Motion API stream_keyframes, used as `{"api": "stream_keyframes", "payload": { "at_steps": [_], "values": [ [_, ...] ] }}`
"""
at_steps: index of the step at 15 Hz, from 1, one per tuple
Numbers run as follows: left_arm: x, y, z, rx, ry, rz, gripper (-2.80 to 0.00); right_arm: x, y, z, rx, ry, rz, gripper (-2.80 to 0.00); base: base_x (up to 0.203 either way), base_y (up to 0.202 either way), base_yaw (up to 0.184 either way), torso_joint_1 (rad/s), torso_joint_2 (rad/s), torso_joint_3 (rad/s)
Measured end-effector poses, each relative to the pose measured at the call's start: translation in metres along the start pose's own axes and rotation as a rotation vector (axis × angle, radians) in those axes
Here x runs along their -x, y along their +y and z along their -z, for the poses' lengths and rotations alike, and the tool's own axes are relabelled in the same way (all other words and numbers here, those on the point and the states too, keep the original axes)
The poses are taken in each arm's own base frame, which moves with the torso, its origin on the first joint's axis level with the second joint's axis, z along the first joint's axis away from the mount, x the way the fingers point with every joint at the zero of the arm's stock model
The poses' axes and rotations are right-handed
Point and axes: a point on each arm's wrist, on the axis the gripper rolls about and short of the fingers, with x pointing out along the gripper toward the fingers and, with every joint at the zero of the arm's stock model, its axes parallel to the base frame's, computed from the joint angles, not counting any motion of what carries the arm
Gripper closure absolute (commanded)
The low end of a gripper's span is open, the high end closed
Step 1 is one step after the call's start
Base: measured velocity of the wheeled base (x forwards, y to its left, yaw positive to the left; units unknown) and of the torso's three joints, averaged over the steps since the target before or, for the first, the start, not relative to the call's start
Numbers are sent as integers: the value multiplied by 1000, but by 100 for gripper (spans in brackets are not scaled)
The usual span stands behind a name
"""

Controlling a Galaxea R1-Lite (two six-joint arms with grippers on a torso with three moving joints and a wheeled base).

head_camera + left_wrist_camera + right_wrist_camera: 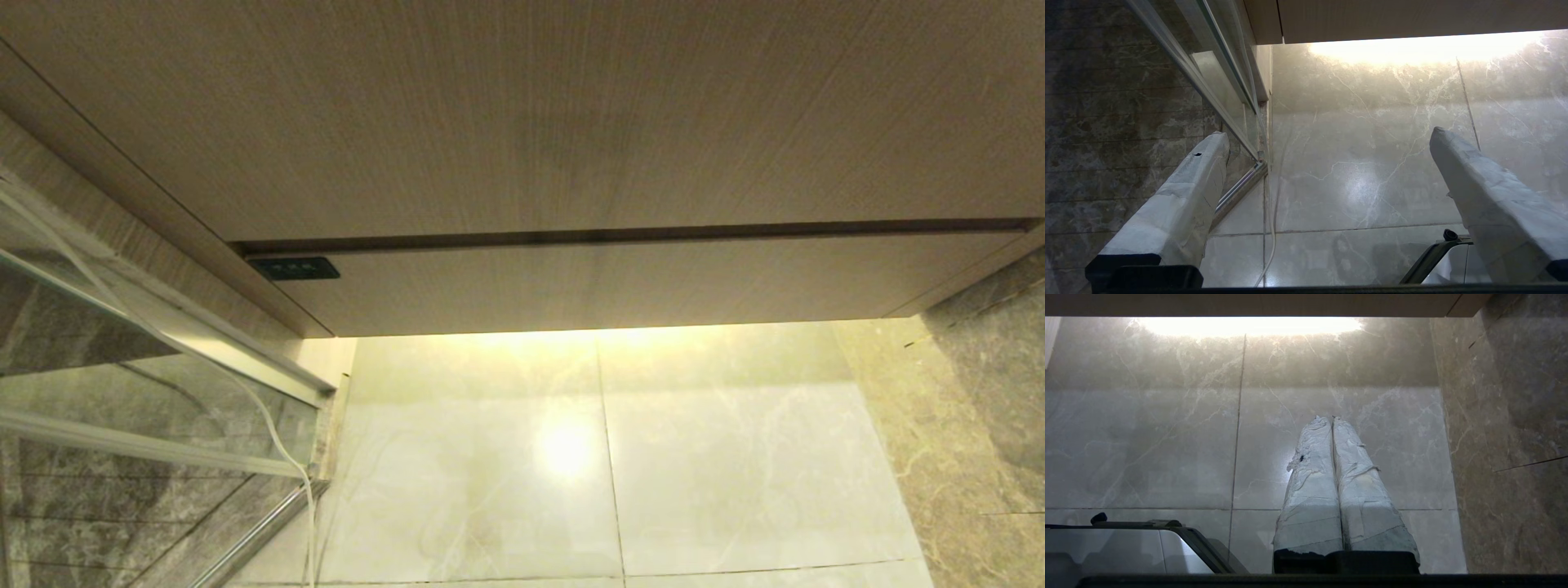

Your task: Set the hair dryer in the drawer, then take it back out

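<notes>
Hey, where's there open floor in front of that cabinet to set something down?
The pale marble floor lies bare from under the shut drawer across to the dark marble wall. It's tighter on the robot's left: a glass door frame and a hanging white cord.

Matt wood-grain drawer (pixel 620 286); glossy marble floor (pixel 735 457).

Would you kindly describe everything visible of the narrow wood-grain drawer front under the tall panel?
The narrow wood-grain drawer front is a wide, shallow, light brown band with fine grain, looking like laminate. It is shut, level with the cabinet, and a dark gap runs between it and the taller panel above. A small black rectangular mark sits at its upper left corner. Warm light glows beneath its lower edge onto the marble floor tiles. Nothing touches it.
</notes>
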Motion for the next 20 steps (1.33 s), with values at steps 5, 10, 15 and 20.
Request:
{"api": "stream_keyframes", "payload": {
  "at_steps": [5, 10, 15, 20],
  "values": [
    [0, 0, 0, 0, 0, 0, -280, 0, 0, 0, 3, 1, -1, 0, 0, 0, 0, 0, 0, 0],
    [0, 0, 0, -1, 0, -1, -280, 2, 0, -6, 9, -19, -5, 0, 0, 0, 0, 0, 0, 0],
    [0, 0, 0, -1, 1, 0, -280, 51, -6, -140, 12, -262, -27, 0, 0, 0, 0, 0, 0, 0],
    [0, 0, 0, -1, 0, 0, -280, 48, -14, -295, 6, -130, -71, 0, 0, 0, 0, 0, 0, 0]
  ]
}}
